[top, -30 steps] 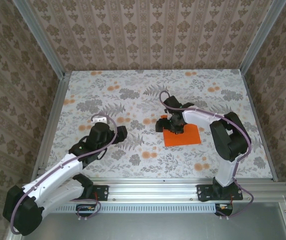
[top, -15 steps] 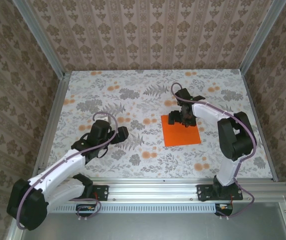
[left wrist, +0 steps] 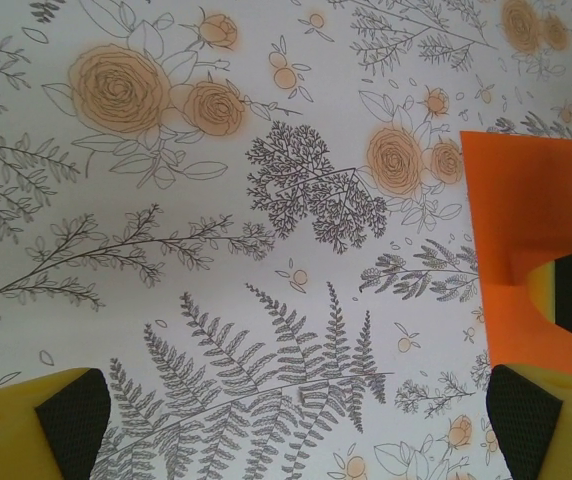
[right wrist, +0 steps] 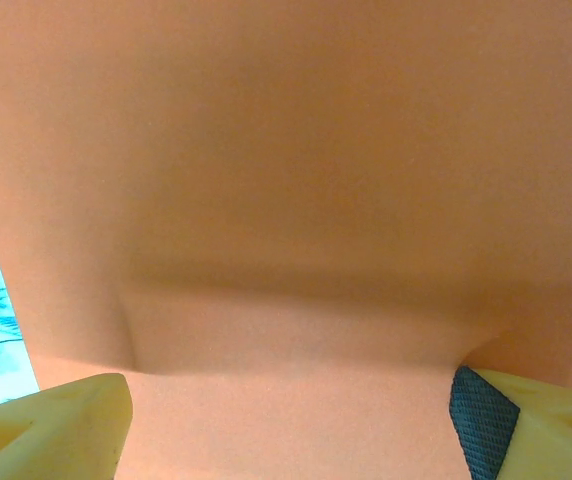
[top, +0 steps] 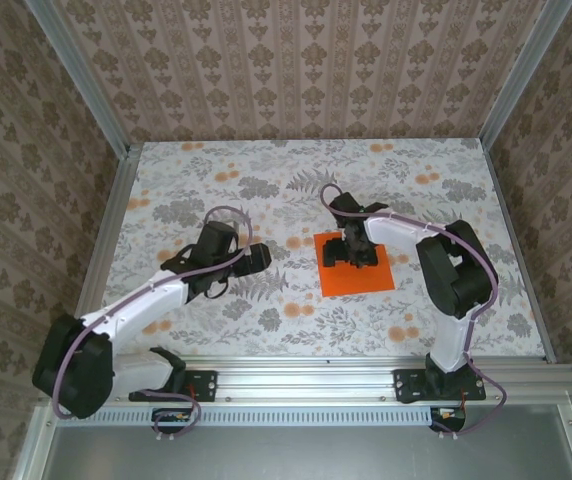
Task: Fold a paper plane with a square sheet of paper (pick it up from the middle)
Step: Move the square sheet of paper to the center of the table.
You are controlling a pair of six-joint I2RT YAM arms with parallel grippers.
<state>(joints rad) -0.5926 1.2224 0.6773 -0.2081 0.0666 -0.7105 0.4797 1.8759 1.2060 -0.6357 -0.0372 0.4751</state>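
While the square sheet of paper (top: 361, 282) lies flat on the floral-print table (top: 216, 180), a little right of centre, I have the right gripper (top: 350, 254) down over its far half. The jaws are spread wide and closed on nothing. In the right wrist view its fingertips (right wrist: 61, 425) sit at either side, with orange paper spanning the whole gap between them. A faint band runs across the sheet there; I cannot tell whether it is a crease or a shallow buckle. The left gripper (top: 258, 258) hovers just beside the sheet's left edge, jaws at full width and empty, with printed ferns between its pads (left wrist: 71, 425).

I judge the sheet to be very light, thin and limp, and probably slick on this tabletop, so a sideways nudge would make it skate rather than lift. Lying flat, it offers no edge to get under. The place to take hold is the middle: press both fingertips down, close slowly so the paper bunches into a ridge, then pinch that ridge. Any crease I make will stay, so the squeeze needs to be gentle.
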